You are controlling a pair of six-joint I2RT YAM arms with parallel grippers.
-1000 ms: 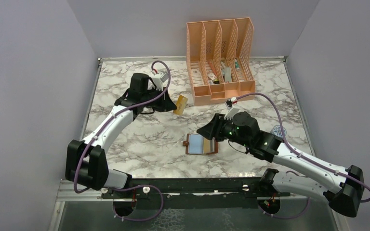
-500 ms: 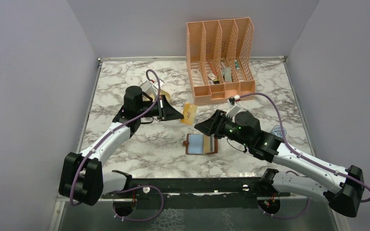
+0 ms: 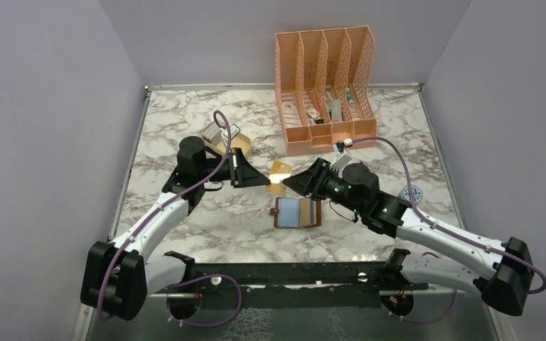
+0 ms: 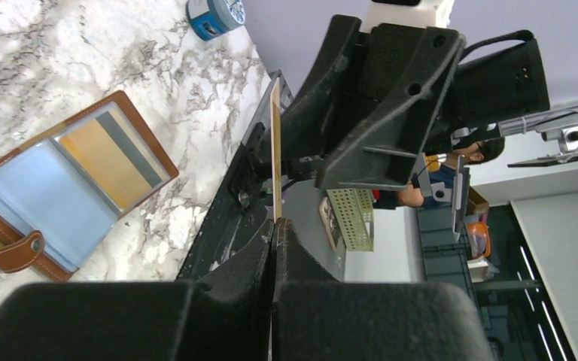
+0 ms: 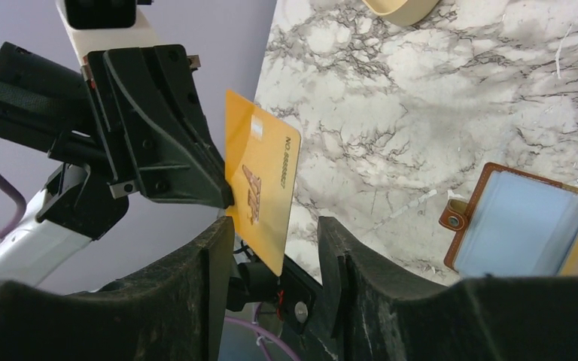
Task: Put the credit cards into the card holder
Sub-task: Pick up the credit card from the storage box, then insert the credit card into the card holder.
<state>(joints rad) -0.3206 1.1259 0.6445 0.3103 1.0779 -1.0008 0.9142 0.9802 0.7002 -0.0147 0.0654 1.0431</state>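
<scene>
At frame centre the left pincer [image 3: 264,179] clamps a gold credit card [image 3: 279,170], apparently offering it for handover to the right pincer [image 3: 289,182], whose fingers are spread around it. The card holder [image 3: 298,212] lies open on the worktop [image 3: 170,121] just below.

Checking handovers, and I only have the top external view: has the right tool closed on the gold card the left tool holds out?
Observer: No. In the right wrist view the right tool is open, one finger each side of the gold card's lower corner.
Operator: Left grip?
Observer: Left wrist view shows the left tool shut on the card's edge.
Operator: Holder?
Observer: The card holder lies open, a striped gold-toned card already in one pocket.
</scene>
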